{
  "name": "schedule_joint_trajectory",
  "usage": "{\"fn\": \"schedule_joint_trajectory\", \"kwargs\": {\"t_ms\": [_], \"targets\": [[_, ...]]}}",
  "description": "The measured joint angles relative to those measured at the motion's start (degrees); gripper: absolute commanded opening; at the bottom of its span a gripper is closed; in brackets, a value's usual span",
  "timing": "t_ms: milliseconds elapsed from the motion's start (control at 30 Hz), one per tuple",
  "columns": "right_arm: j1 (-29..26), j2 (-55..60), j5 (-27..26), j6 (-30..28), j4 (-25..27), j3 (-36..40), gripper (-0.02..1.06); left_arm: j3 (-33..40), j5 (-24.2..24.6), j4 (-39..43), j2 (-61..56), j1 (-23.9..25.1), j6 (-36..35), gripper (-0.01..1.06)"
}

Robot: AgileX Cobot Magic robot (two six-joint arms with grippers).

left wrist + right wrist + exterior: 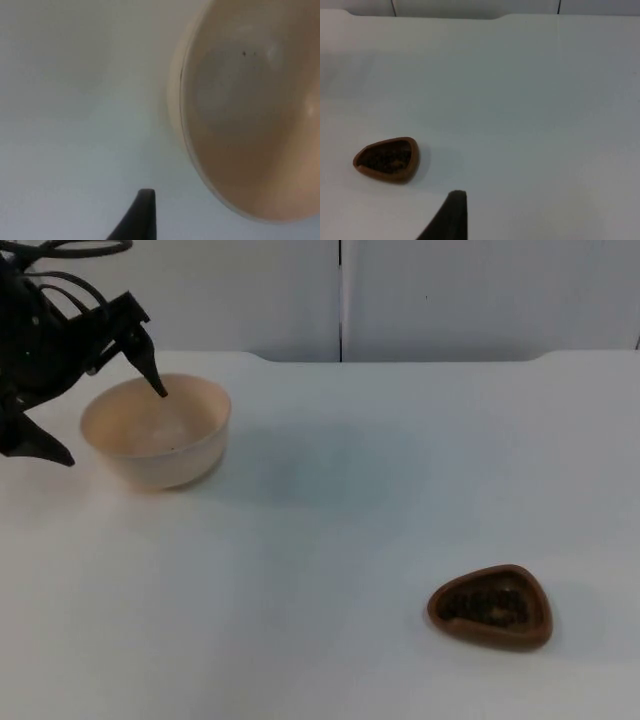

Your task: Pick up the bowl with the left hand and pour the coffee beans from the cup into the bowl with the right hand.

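bowl (156, 430) near table's (330, 540) left edge, left end effector (105, 425) above its rim

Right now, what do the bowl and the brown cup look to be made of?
The bowl looks like ceramic or hard plastic, cream-beige with a smooth, soft sheen; its thick rounded rim fits either. The cup looks like unglazed clay or brown plastic, matte reddish-brown, rounded-triangular, holding dark coffee beans. The left gripper is at the bowl's rim, one finger above the bowl.

Left claw (110, 425) — fingers spread wide
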Motion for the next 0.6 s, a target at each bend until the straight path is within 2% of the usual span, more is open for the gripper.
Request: {"fn": "schedule_joint_trajectory", "kwargs": {"t_ms": [300,600], "targets": [[0.0,0.0,0.0,0.0,0.0,0.0,1.05,0.0,-3.7,-0.1,2.8,-1.1,-0.9,0.92],[0.0,0.0,0.0,0.0,-0.3,0.0,1.05,0.0,-7.1,-0.3,4.6,1.6,-2.1,0.91]]}}
